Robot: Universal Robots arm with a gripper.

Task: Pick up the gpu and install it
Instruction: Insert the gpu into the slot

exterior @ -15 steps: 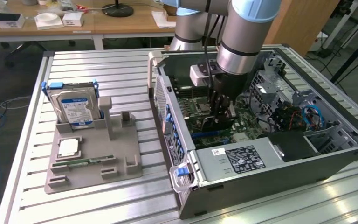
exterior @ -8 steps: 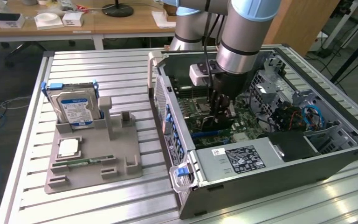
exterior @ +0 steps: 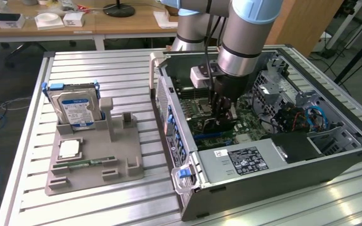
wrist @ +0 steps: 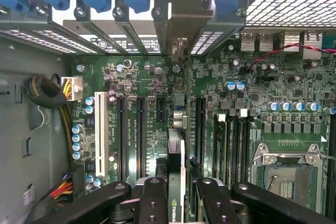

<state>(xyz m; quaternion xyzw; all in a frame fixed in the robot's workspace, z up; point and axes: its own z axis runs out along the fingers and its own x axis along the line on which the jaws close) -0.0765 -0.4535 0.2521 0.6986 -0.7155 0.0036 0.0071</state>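
Exterior: high, oblique; wrist: close overhead; shared motherboard (exterior: pixel 250 128) (wrist: pixel 294 82).

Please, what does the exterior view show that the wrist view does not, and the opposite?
Exterior view adds: the hard drive standing in the grey holder on the table, the arm reaching down into the open computer case, and the power supply. Wrist view adds: the gpu clamped edge-on in the pincer, and the black expansion slots beside a white slot. Both share: the green motherboard.
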